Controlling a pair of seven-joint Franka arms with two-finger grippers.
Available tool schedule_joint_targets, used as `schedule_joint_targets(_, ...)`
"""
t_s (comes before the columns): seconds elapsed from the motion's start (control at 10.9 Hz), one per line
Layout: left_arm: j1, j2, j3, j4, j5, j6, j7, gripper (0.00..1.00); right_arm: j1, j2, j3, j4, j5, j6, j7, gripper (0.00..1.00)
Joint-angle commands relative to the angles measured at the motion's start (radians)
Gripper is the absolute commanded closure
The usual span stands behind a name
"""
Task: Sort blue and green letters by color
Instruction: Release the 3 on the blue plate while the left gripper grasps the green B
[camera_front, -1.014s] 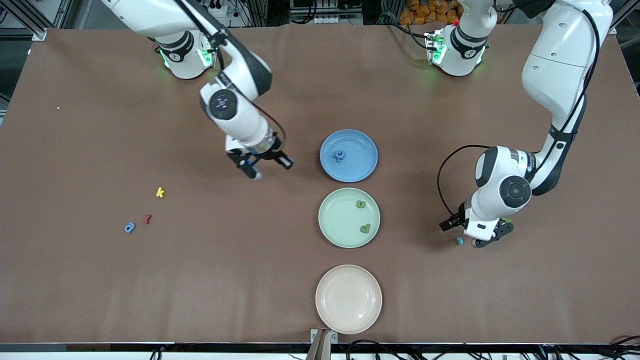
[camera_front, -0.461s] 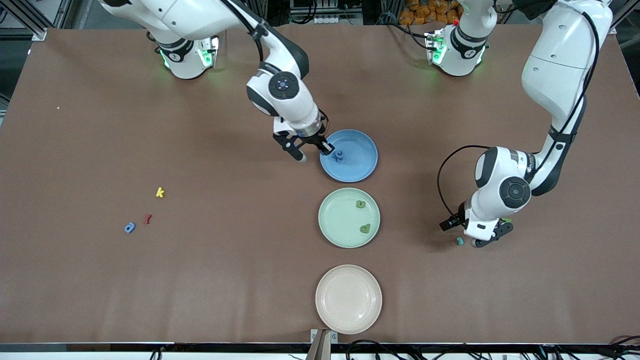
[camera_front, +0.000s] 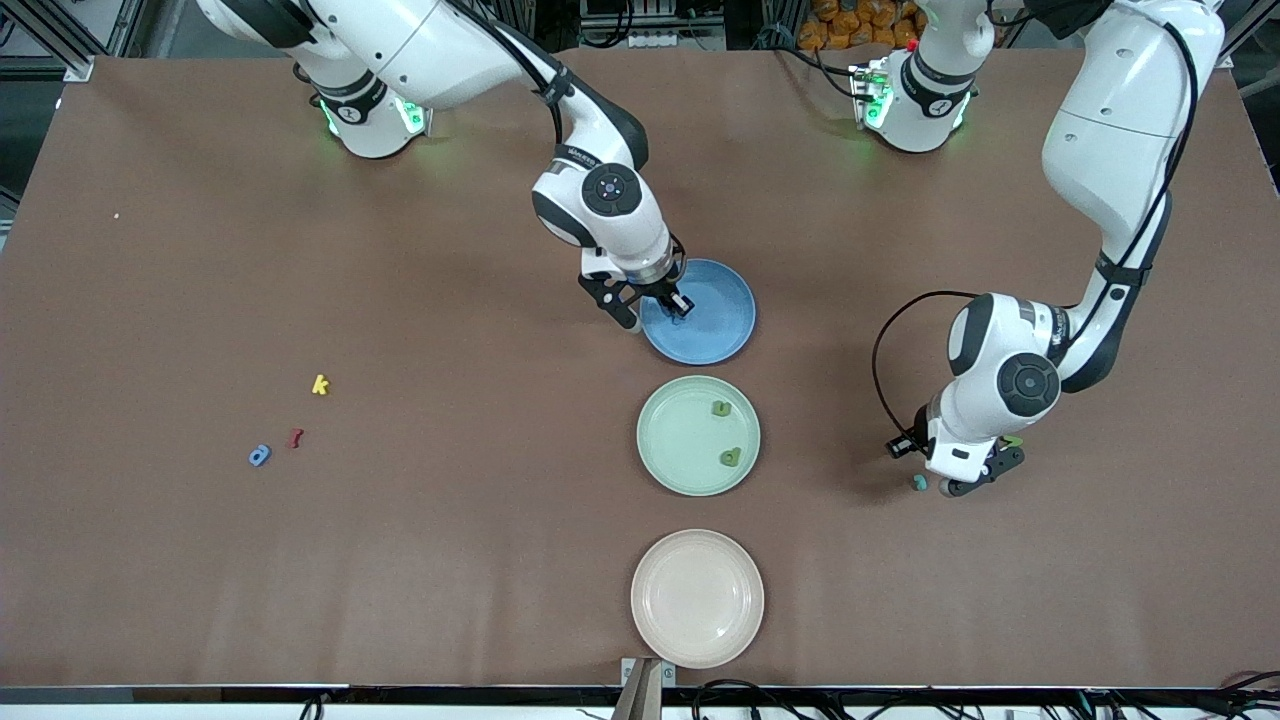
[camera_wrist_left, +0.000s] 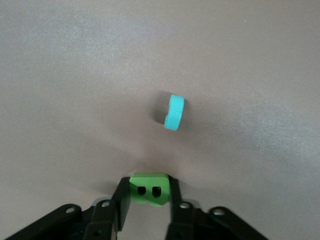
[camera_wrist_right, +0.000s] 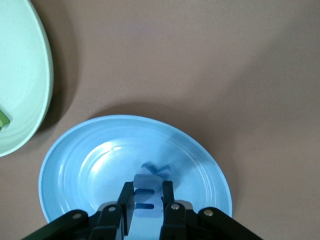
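Right gripper (camera_front: 660, 307): over the blue plate (camera_front: 720, 335), at the rim toward the right arm's end of the bench; jaws pinching a light blue letter (camera_wrist_right: 148, 197).
Blue plate: farthest from the front camera of three plates in a row at mid-bench; the right wrist view shows another blue letter (camera_wrist_right: 156, 170) lying in its well under the held piece.
Left gripper (camera_front: 968, 478): low over the bench (camera_front: 400, 560) toward the left arm's end; jaws closed on a lime green letter (camera_wrist_left: 148, 189), seen in the left wrist view with two small holes in its face.
Teal-blue letter (camera_front: 919, 482): on the bench just beside the left gripper, standing on edge in the left wrist view (camera_wrist_left: 175, 112), apart from the gripped green piece.
Green plate (camera_front: 672, 440): middle of the row; carries two green letters, one (camera_front: 720, 408) farther from the front camera, one (camera_front: 731, 457) nearer to it.
Pale pink plate (camera_front: 697, 598): nearest the front camera.
Loose letters toward the right arm's end: a blue letter (camera_front: 259, 456), a dark red letter (camera_front: 294, 438) just beside it, and a yellow "k" (camera_front: 320, 384) farther from the camera than both.
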Motion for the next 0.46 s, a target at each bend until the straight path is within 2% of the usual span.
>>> schedule_joint_targets(0.0, 0.005, 0.006, 0.001, -0.005, 0.023, 0.004, -0.015, 1.0, 0.006, 0.05, -0.003, 0.05, -0.07, 0.0, 0.031, 0.86)
schedule_joint_targets(0.09, 0.005, 0.001, 0.001, -0.003, 0.023, 0.004, -0.015, 1.0, 0.006, 0.054, -0.003, 0.056, -0.075, 0.0, 0.031, 0.75)
schedule_joint_targets(0.28, -0.001, -0.011, -0.002, 0.003, 0.023, 0.002, -0.018, 1.0, 0.011, 0.053, 0.0, 0.056, -0.075, 0.0, 0.033, 0.6)
schedule_joint_targets(0.37, -0.006, -0.019, -0.006, 0.004, 0.018, 0.002, -0.019, 1.0, 0.011, 0.051, 0.001, 0.056, -0.073, -0.002, 0.053, 0.37)
